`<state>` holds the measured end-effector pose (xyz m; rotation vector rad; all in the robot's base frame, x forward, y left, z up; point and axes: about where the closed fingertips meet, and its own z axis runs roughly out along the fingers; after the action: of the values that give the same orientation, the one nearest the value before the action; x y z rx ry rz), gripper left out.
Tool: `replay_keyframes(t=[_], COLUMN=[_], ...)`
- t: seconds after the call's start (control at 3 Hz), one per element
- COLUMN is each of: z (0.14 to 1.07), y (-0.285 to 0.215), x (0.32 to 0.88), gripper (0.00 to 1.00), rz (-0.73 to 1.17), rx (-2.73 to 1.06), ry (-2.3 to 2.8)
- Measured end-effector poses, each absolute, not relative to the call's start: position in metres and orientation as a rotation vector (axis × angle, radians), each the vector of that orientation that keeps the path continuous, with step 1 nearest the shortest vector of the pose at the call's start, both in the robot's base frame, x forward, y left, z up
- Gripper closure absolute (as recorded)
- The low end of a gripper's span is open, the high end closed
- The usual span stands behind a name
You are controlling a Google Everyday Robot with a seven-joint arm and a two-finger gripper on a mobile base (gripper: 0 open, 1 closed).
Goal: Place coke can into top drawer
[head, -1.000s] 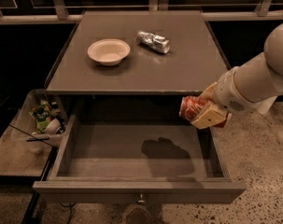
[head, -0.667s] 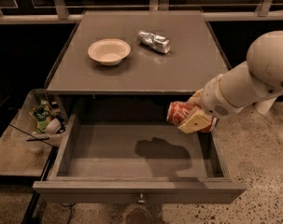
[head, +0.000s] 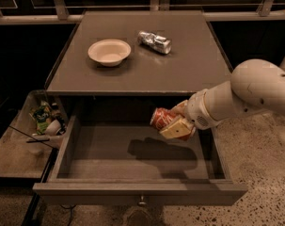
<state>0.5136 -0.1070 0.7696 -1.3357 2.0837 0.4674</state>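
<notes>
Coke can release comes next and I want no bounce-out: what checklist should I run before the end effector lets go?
1. The top drawer is pulled open: ok.
2. The coke can is clamped in the end effector: ok, held on its side.
3. Can is over the drawer's interior, right half: ok, its shadow falls on the drawer floor.
4. Landing spot is free of objects: ok.
5. Can is low enough to release: cannot tell; the shadow sits apart from it, suggesting a gap.
6. White bowl and silver can are away from the arm, on the tabletop: ok.
</notes>
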Motion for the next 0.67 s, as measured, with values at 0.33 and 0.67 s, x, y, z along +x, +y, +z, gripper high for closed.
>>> replay_keyframes(t=[0.33,0.67], z=[0.754,0.731], y=[-0.089,-0.071], x=[0.521,0.523], gripper=[1.00,1.00], rz=[0.513,0.508], rx=[-1.239,-1.216], ry=[2.081,2.116])
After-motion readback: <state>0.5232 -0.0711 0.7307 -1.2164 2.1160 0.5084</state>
